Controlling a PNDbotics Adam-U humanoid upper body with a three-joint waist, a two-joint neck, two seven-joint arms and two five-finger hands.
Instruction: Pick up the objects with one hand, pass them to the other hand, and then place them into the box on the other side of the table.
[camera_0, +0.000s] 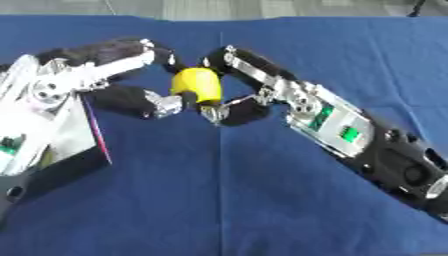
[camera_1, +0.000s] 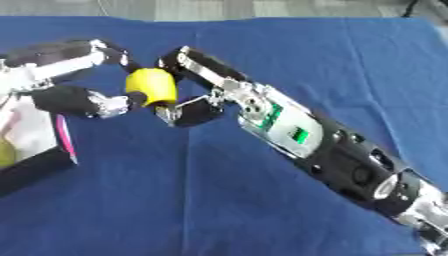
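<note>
A yellow rounded object (camera_0: 197, 85) hangs above the blue cloth between both hands. My left hand (camera_0: 131, 75) comes in from the left, its fingers and thumb curled round the object's left side. My right hand (camera_0: 249, 82) reaches in from the lower right, its fingers over the top and its thumb under the object's right side. Both hands touch the object at once. A box (camera_0: 66, 150) with a black wall and pink edge lies under my left arm at the left edge; something yellow (camera_1: 5, 152) shows inside it.
Blue cloth (camera_0: 227, 200) covers the table. A grey floor shows past the far edge (camera_0: 219, 9). My right forearm (camera_0: 385, 155) crosses the lower right of the cloth.
</note>
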